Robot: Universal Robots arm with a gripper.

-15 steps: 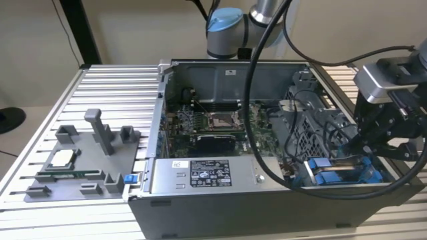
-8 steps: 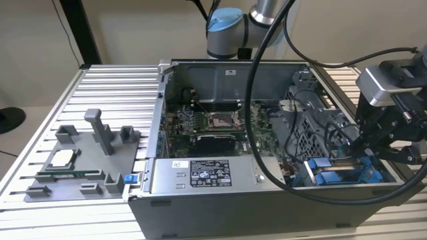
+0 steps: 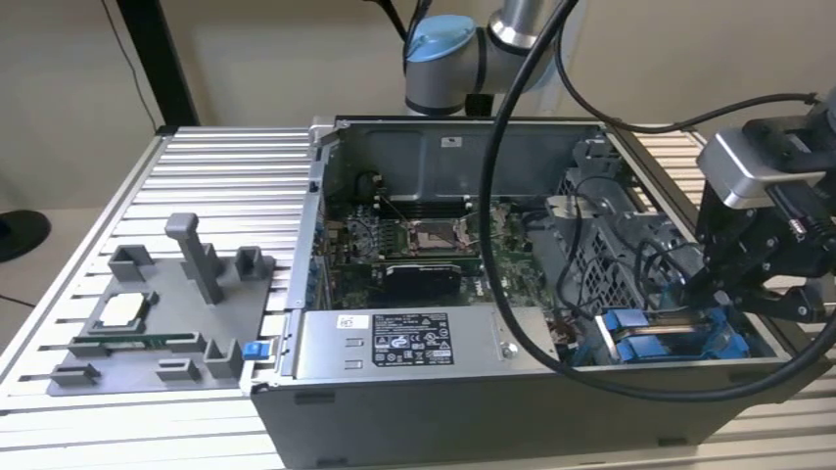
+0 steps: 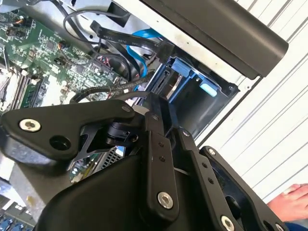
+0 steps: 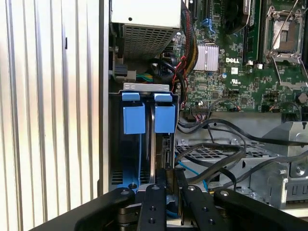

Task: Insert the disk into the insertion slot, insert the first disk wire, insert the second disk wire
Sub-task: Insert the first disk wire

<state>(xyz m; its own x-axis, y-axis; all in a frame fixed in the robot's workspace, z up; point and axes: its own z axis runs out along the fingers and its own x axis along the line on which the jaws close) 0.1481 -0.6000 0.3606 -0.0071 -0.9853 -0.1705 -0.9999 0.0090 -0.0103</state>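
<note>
The disk (image 5: pixel 152 144) stands edge-on inside the insertion slot (image 5: pixel 134 119), between the bright blue rails; the slot is also in the exterior view (image 3: pixel 667 338) and the second wrist view (image 4: pixel 190 72). My gripper (image 5: pixel 171 177) hangs at the disk's connector end, over the right front corner of the open case (image 3: pixel 712 294). Its fingers stand close together with a dark plug between the tips. A blue disk wire (image 5: pixel 192 170) runs up to the fingertips, and it curves down toward the bay in the second wrist view (image 4: pixel 143 36). Black wires (image 5: pixel 211 150) loop beside it.
A grey labelled power-supply box (image 3: pixel 392 343) lies along the case front, with the motherboard (image 3: pixel 418 245) behind it. A grey fixture with loose parts (image 3: pixel 157 323) sits on the slotted table at the exterior view's left. A person's hand (image 4: pixel 293 198) rests on the table beside the case.
</note>
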